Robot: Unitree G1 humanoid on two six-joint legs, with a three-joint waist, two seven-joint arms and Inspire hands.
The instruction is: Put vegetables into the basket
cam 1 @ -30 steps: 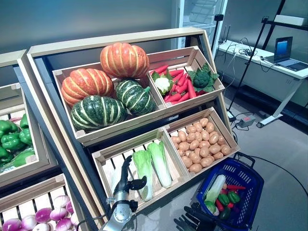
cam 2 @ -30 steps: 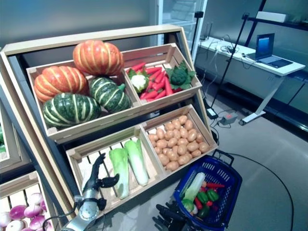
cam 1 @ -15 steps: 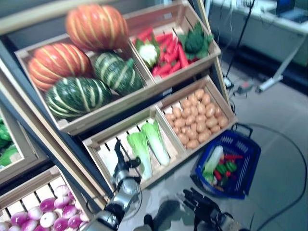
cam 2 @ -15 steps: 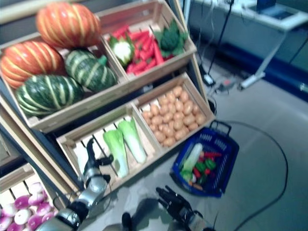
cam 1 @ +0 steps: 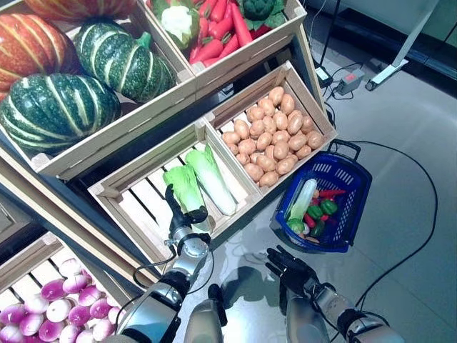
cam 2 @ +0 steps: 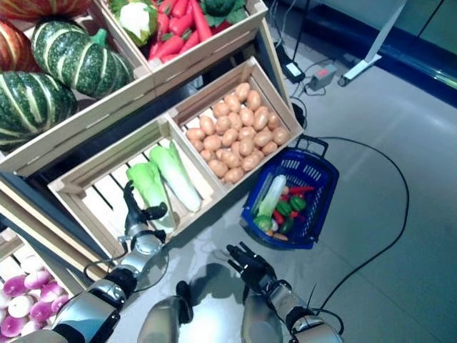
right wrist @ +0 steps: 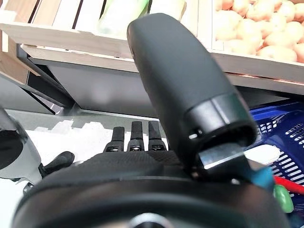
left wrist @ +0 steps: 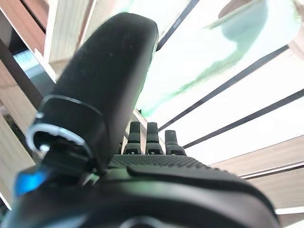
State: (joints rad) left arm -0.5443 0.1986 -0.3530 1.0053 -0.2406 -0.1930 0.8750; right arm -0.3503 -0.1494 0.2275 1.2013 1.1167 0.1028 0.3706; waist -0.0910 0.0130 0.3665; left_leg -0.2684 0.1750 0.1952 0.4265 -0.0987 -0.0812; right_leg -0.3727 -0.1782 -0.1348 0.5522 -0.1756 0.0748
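Note:
My left hand [cam 1: 178, 213] is open inside the lower crate [cam 1: 121, 187], its fingers straight over the slats and its thumb right beside the base of a pale green cabbage [cam 1: 187, 189]. A second cabbage [cam 1: 213, 182] lies just right of that one. In the left wrist view the straight fingers [left wrist: 147, 137] point along the slats, with green leaf [left wrist: 190, 71] past them. The blue basket [cam 1: 351, 214] stands on the floor at the right and holds a long pale green vegetable [cam 1: 303, 199], green peppers [cam 1: 321, 209] and a thin red one [cam 1: 330, 193]. My right hand [cam 1: 287, 263] is open over the floor, below and left of the basket.
The wooden stand [cam 1: 71, 161] of slanted crates takes up the left and top. A crate of potatoes [cam 1: 275, 136] sits above and left of the basket. A black cable [cam 1: 421, 214] curves across the grey floor on the right. A white desk leg [cam 1: 400, 57] stands at the back right.
The camera has tipped down and closer, so the whole scene has shifted. My left hand stays in the cabbage crate. My right hand now shows fully, fingers spread, near the basket.

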